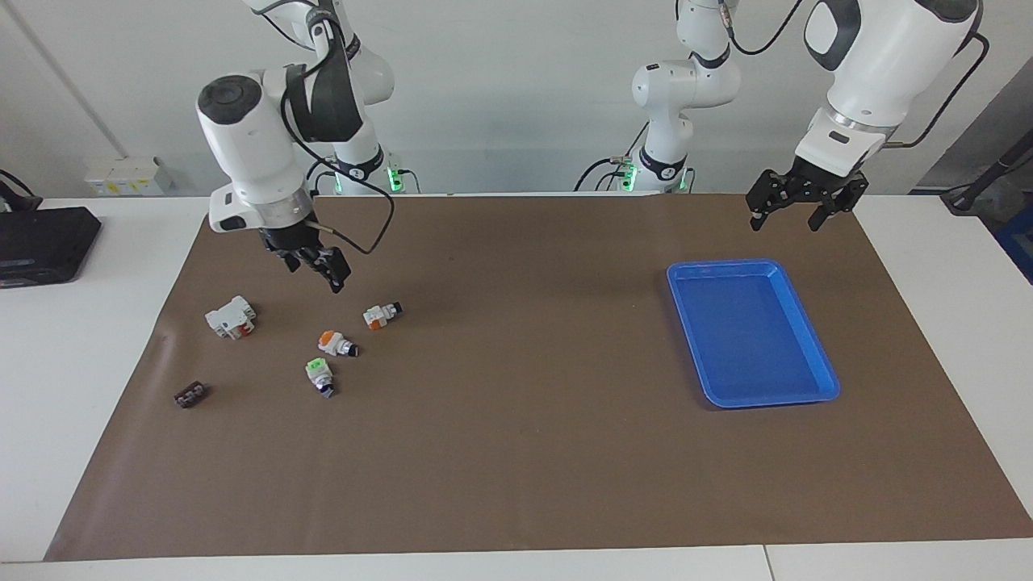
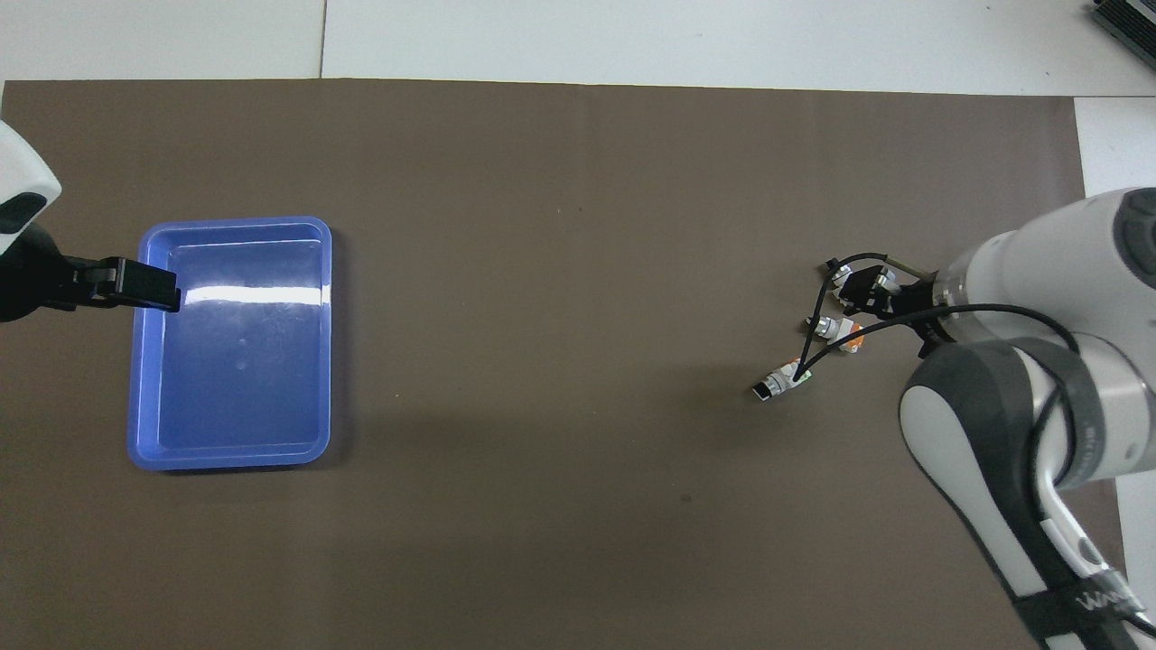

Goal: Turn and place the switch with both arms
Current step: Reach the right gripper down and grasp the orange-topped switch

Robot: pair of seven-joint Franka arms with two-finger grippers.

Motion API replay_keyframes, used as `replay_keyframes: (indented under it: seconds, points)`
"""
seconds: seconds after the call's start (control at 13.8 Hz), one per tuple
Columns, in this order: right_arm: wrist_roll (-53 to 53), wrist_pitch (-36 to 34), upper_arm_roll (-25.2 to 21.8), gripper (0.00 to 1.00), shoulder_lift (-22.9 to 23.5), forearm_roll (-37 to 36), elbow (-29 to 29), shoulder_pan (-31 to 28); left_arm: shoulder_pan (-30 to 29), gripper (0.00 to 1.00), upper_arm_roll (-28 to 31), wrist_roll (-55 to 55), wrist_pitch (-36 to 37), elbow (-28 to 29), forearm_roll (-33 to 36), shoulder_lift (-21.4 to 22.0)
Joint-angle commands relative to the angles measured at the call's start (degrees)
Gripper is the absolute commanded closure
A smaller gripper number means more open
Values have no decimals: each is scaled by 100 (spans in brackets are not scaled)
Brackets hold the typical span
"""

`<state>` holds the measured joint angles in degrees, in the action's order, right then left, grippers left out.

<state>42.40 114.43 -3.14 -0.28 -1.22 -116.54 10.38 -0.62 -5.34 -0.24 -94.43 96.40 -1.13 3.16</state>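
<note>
The switch (image 1: 382, 314) lies on its side on the brown mat, orange block at one end and dark-tipped knob at the other. It also shows in the overhead view (image 2: 782, 383). My right gripper (image 1: 324, 272) hangs in the air over the mat close by the group of switches, touching none of them. In the overhead view it (image 2: 869, 287) covers part of that group. My left gripper (image 1: 787, 218) is open and empty, raised over the mat's edge beside the blue tray (image 1: 726, 265); it waits there. In the overhead view it (image 2: 144, 286) is at the tray's rim (image 2: 235, 220).
A stubbier orange-ended switch (image 1: 336, 344) with a black knob and a green-ended switch (image 1: 320, 376) lie just farther from the robots than the task's switch. A white block (image 1: 231, 316) and a small dark part (image 1: 190, 394) lie toward the right arm's end.
</note>
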Motion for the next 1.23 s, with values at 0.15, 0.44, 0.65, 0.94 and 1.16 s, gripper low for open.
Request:
replay_keyframes:
  seconds: [0.15, 0.44, 0.65, 0.94, 1.16]
  points:
    - [1226, 1017, 7, 0, 335, 464, -825, 183, -35, 0, -11, 15, 3, 160, 86, 141]
    - [1664, 1292, 7, 0, 581, 1139, -940, 183, -35, 0, -11, 15, 3, 160, 86, 141]
    - [1930, 1301, 7, 0, 564, 1194, -1037, 183, -35, 0, -11, 15, 3, 160, 86, 141]
    - [2053, 1564, 7, 0, 572, 1203, -1274, 148, -35, 0, -11, 15, 3, 160, 86, 141]
    - [2018, 1873, -2, 0, 696, 1203, -1371, 175, -35, 0, -11, 15, 3, 160, 95, 141]
